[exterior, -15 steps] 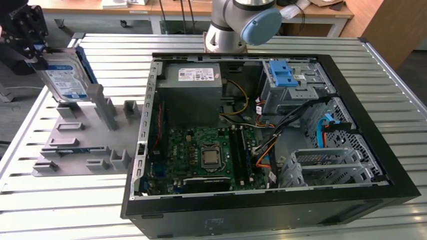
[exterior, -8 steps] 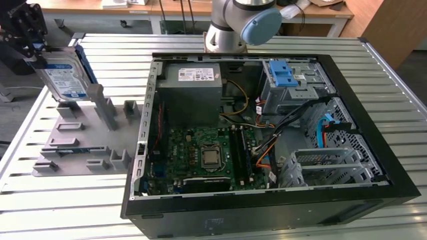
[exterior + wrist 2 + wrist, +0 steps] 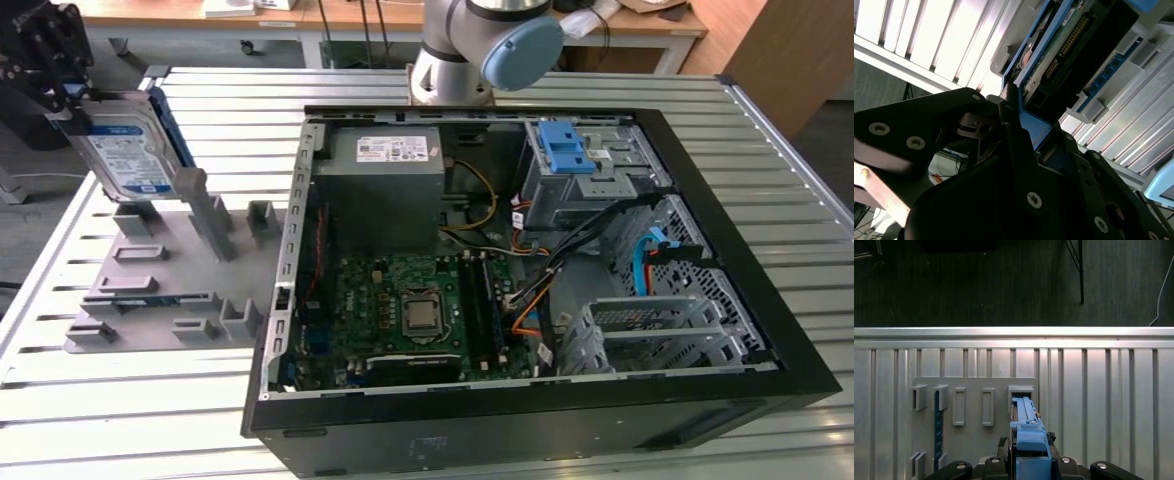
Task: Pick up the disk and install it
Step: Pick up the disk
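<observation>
**A:** Start at the exterior view's left. What has the gripper (image 3: 78, 100) got?

**B:** The disk (image 3: 127, 155). The fingers (image 3: 1013, 135) are closed on its blue carrier frame (image 3: 1026, 432), so the drive hangs upright from its top edge, with the label side showing in the exterior view.

**A:** And where does it hang?

**B:** Over the far corner of the grey holding rack (image 3: 174, 270), directly above a slot (image 3: 1020, 390) at the rack's edge (the first wrist view looks straight down the frame into that slot). I judge it clear of the rack, though its lower edge is near the posts.

**A:** Why grip it by the edge?

**B:** The rack stands parts on edge, so probably only the top rim is free to pinch. It also keeps the grip on plastic. In the second wrist view the circuit-board side (image 3: 1064, 45) is untouched.

**A:** Further right?

**B:** An open computer case (image 3: 534, 420) lies on its side on the slatted counter (image 3: 134, 420), panel off, so its inside can be reached from above. Inside are the power supply (image 3: 387, 155) and the motherboard (image 3: 414, 310). At the far right corner is the drive cage (image 3: 594, 185) with its blue latch (image 3: 577, 150).

**A:** So how does the task stand?

**B:** The pick-up looks done. The disk is not installed and sits well apart from the cage.
</observation>
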